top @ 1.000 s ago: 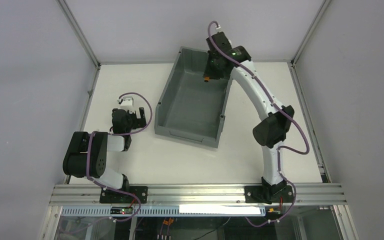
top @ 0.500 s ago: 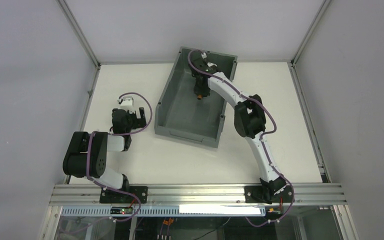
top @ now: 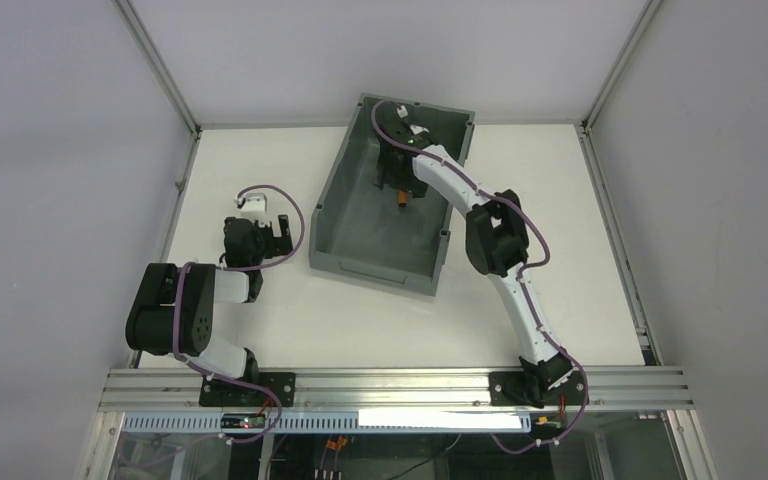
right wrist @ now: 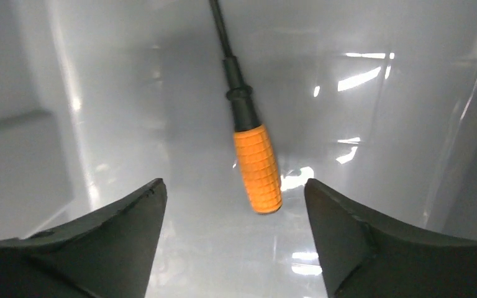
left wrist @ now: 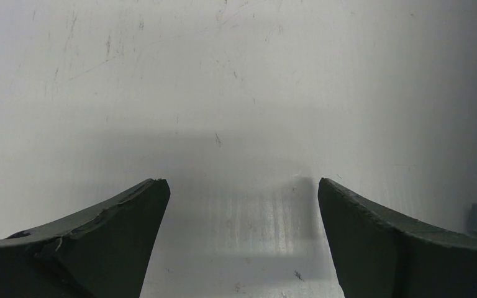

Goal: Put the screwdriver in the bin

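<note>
The screwdriver [right wrist: 258, 167] is inside the bin [top: 332, 215], toward its far end. The right gripper [right wrist: 234, 185] above it is spread wide, holding nothing. Left of the bin, the left gripper [left wrist: 243, 186] is open and empty.

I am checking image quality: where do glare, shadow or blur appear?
Right wrist view: white glare patches on the floor of the bin beside the screwdriver, which looks sharp. Left wrist view: a soft shadow band across the table. Top view: even, soft light.
</note>
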You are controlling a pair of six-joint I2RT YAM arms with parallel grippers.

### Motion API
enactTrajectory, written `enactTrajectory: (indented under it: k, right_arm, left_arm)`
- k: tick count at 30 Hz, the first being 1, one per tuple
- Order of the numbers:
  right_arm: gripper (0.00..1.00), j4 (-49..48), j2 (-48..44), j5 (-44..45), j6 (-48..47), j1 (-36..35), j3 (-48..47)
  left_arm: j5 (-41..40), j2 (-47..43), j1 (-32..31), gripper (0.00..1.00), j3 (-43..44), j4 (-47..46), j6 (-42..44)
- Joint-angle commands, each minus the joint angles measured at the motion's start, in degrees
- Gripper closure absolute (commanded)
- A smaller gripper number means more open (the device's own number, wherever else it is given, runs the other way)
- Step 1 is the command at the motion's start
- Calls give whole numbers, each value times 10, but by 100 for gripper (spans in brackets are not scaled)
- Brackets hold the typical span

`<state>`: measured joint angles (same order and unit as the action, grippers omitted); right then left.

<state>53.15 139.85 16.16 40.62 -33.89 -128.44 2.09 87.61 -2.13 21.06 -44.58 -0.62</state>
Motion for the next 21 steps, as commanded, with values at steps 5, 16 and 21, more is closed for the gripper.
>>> enactTrajectory:
  k: [5,16,21]
  right_arm:
    - [1,16,-170,-18,-116,2,-72]
    - [1,42,-334,6,-198,130,73]
    - [1,56,-382,25,-232,208,133]
  left_arm:
    - [9,-12,3,1,7,-19,-2]
    - [8,-11,3,1,7,-19,-2]
    - [8,-11,3,1,7,-19,-2]
